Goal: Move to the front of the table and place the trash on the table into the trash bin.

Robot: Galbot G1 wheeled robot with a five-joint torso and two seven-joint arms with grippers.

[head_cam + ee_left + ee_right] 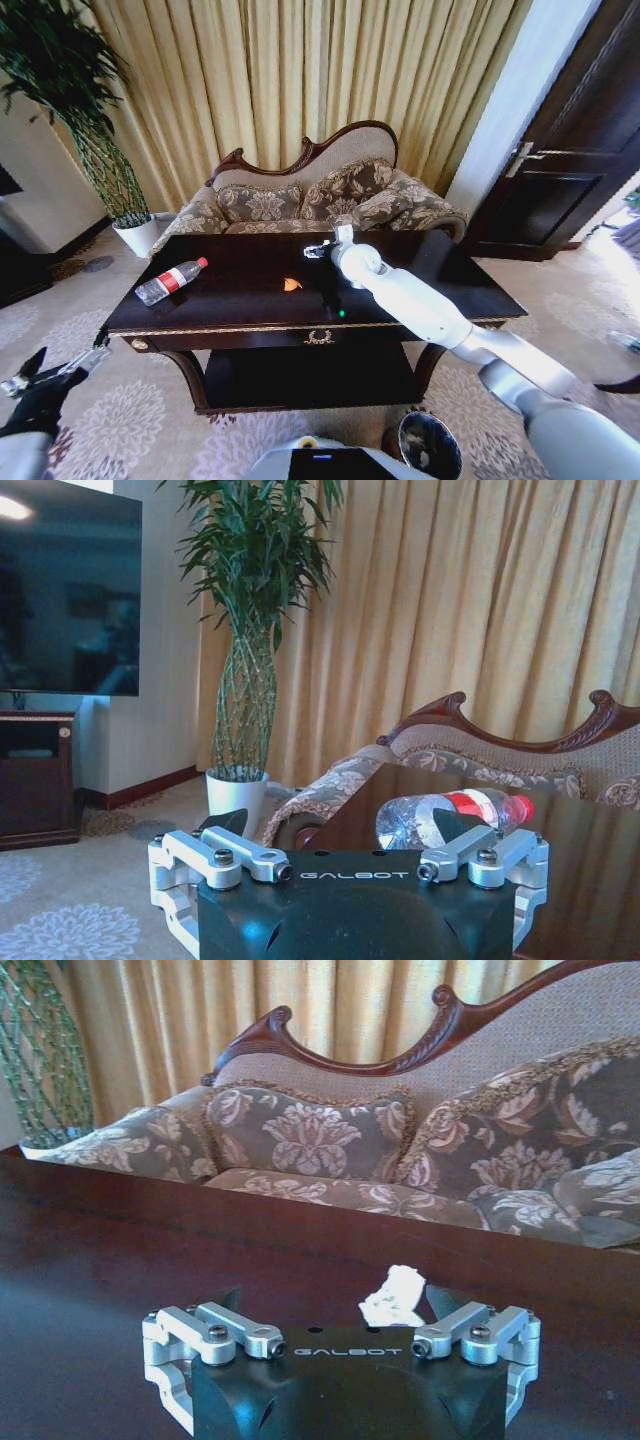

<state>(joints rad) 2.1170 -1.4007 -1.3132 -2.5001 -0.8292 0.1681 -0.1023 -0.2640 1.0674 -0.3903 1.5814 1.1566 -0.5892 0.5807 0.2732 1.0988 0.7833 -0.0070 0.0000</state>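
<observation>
Robot stands at front of table (pixel 420 262), sofa (pixel 320 195) behind it against the curtain (pixel 300 70). Right arm reaches across the top toward the far edge; right end effector (pixel 322 249) hovers low over the dark surface at the white piece (pixel 393 1297). In the right wrist view the fingers (pixel 452 1305) are spread wide, the white piece lying on the table between them, closer to one finger, not pinched. Orange scrap (pixel 291 284) lies mid-table, near the right arm's wrist, apart from it. Bottle (pixel 170 281) lies on its side near the table's left end, red cap toward the middle; in the left wrist view it shows just beyond the left end effector (pixel 340 830), whose fingers are spread, nothing between them. Left end effector (pixel 55 372) hangs low off the table's front left corner, above the carpet (pixel 130 420). Bin (pixel 429 445) stands on the floor at the robot's right front, near the table leg. Potted plant (pixel 70 110) in far left corner
</observation>
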